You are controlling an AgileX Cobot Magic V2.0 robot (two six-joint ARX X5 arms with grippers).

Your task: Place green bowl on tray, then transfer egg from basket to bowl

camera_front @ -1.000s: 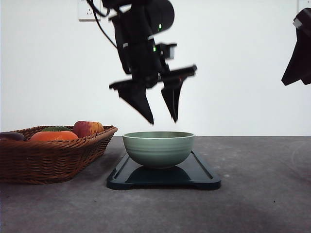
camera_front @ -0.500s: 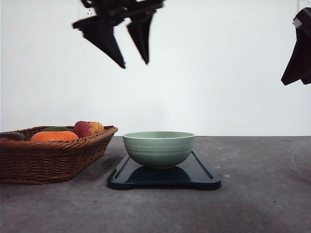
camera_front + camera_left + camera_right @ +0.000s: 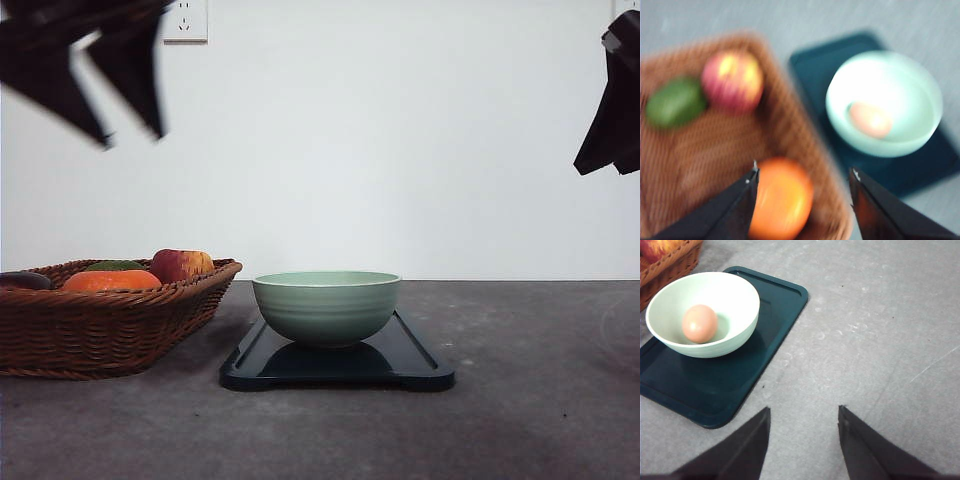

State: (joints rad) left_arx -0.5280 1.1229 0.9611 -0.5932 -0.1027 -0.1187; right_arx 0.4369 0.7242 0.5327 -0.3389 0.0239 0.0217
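The green bowl (image 3: 327, 306) (image 3: 703, 313) (image 3: 884, 103) stands upright on the dark tray (image 3: 410, 362) (image 3: 705, 390) (image 3: 810, 65) at the table's middle. The tan egg (image 3: 699, 323) (image 3: 870, 119) lies inside the bowl. The wicker basket (image 3: 90, 325) (image 3: 700, 150) sits to the left of the tray. My left gripper (image 3: 130, 133) (image 3: 802, 175) hangs open and empty high above the basket, blurred. High at the right edge my right gripper (image 3: 804, 412) is open with nothing between its fingers, above bare table to the right of the tray.
The basket holds a red-yellow apple (image 3: 181, 264) (image 3: 733, 80), an orange fruit (image 3: 111, 280) (image 3: 782, 197), a green fruit (image 3: 675, 101) and a dark item (image 3: 22, 281) at its left end. A wall socket (image 3: 185, 20) is on the white wall behind.
My left gripper has risen from just above the bowl and swung left to above the basket. The right arm, bowl and tray have stayed put.
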